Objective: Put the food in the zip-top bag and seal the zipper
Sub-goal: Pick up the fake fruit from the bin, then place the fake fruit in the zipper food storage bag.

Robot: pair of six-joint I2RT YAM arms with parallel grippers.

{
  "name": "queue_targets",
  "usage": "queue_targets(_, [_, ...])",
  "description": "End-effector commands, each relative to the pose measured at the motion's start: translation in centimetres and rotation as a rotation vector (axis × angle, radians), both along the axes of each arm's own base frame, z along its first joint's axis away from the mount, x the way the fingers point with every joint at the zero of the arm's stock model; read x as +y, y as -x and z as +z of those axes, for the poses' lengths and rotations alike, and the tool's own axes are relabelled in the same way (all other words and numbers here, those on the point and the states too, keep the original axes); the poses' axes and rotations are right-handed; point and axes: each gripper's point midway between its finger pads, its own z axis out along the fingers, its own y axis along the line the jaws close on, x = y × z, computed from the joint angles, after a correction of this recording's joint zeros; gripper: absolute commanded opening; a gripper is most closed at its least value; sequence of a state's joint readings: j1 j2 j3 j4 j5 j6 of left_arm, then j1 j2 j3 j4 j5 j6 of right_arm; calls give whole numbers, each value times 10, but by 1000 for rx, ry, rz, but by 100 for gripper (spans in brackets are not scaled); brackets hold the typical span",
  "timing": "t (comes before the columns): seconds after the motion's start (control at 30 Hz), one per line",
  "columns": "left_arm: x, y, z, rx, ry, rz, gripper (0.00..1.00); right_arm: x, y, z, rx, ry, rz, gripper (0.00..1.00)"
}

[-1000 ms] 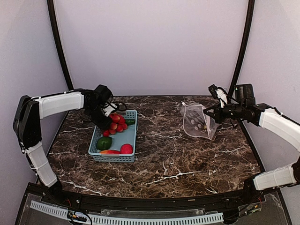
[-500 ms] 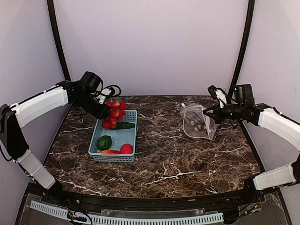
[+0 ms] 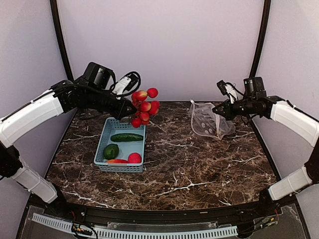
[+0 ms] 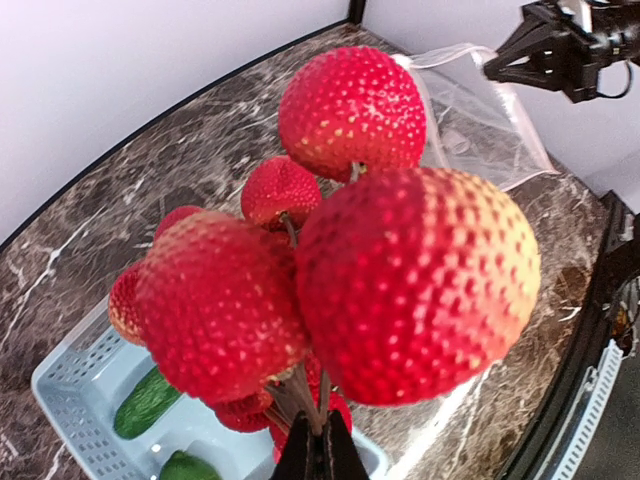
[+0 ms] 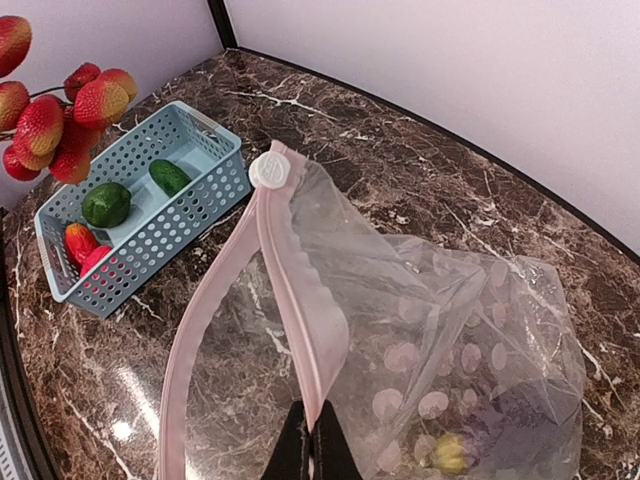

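Top external, left gripper (image 3: 130, 109): shut tight on the stems of the red fruit cluster (image 3: 143, 105), holding it in the air above the far end of the basket (image 3: 101, 149).
Left wrist: same pinch at the bottom edge, bumpy red and peach-tinged fruits crowding the frame.
Right gripper (image 3: 217, 108): closed on the mouth edge of the zip-top bag (image 3: 207, 124), nipping the pink zipper (image 5: 300, 290) partway along.
Zip-top bag: hanging from that pinch over the far right of the table (image 3: 199, 174), mouth gaping, white slider (image 5: 268, 170) at one end of the zipper; something purple and something yellow at the bottom, too blurred to name.
Basket: on the table's left half, well apart from the bag.
Basket contents: cucumber (image 3: 126, 137), avocado (image 3: 110, 151), red round fruit (image 3: 134, 158), orange-red pepper (image 3: 115, 161).
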State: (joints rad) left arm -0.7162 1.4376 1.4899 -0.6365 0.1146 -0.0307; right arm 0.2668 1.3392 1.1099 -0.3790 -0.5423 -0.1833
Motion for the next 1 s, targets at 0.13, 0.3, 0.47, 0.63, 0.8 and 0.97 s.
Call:
queue_targets(0.13, [-68,40,73,-143,339,-183,1,22,1,31,6,25,70,0])
queue_targets(0.3, [-98,60,96,-191,462,-285,1,34,1,39,15,35,87,0])
queue_targets(0.47, [-115,63,112,-229,537,-317,1,46,4,46,47,13,113,0])
queue_targets(0.63, [-134,59,115,-230,602,-355,1,54,6,48,88,-16,128,0])
queue_targets(0.8, [-155,46,113,-233,622,-360,1,62,11,55,131,-74,162,0])
queue_targets(0.97, [-173,29,81,-200,586,-342,1,61,13,62,122,-82,160,0])
